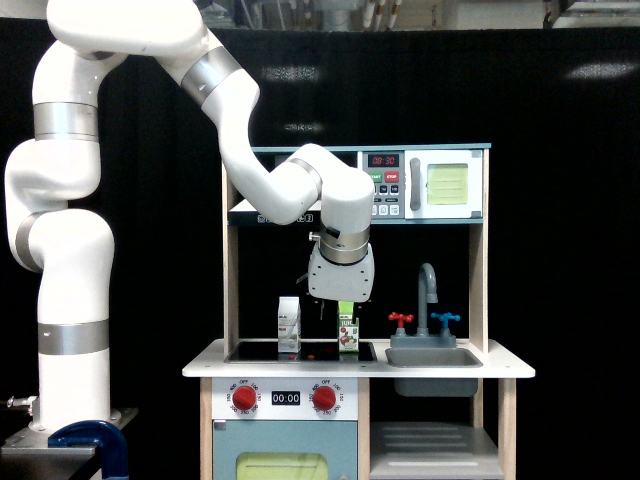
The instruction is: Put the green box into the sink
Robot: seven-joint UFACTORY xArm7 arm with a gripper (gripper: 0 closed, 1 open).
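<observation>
The green box (348, 333) is a small light-green carton with a white label and a red fruit picture. It stands upright on the toy kitchen's black hob (300, 351), near the hob's right end. The grey sink (433, 358) is set in the counter just to its right. My gripper (341, 312) hangs straight above the green box, its white body just above the carton's top. Its fingers are dark and mostly hidden against the black background, but they are open, not closed on the box.
A white-grey carton (288, 326) stands on the hob left of the green box. A grey tap (428, 290) with red and blue handles rises behind the sink. A toy microwave (425, 185) sits on the shelf above. Wooden side posts (478, 270) frame the counter.
</observation>
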